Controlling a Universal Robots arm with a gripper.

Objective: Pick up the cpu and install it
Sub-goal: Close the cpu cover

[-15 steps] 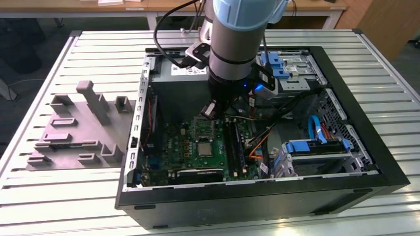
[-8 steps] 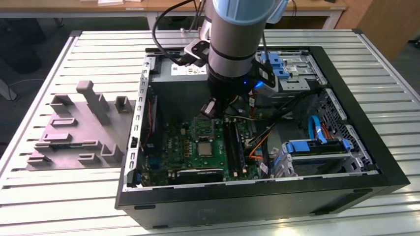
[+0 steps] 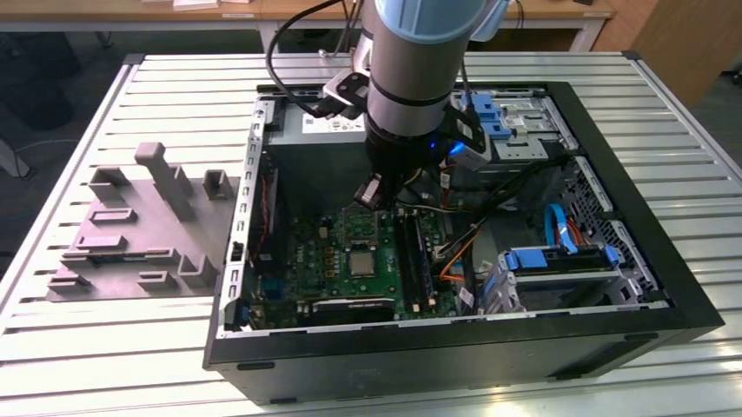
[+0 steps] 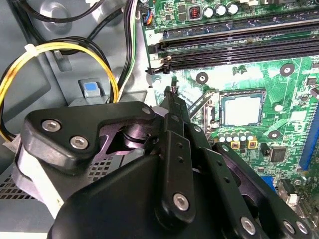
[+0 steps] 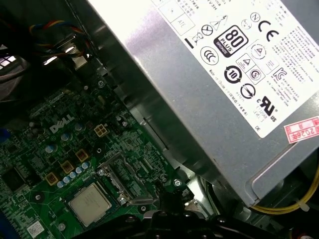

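The cpu is a small silvery square lying flat in the socket on the green motherboard inside the open computer case. In both wrist views the cpu sits framed by the socket's metal edges. My gripper hangs above the board, just behind the socket toward the power supply. Its black fingers meet in one narrow tip, shut with nothing between them. The tip is apart from the cpu, a short way to its side.
A silver power supply stands close behind the gripper. Black memory slots run beside the socket, and yellow and black cables loop nearby. A drive cage with blue tabs fills the case's right. A grey plastic tray lies outside on the exterior view's left.
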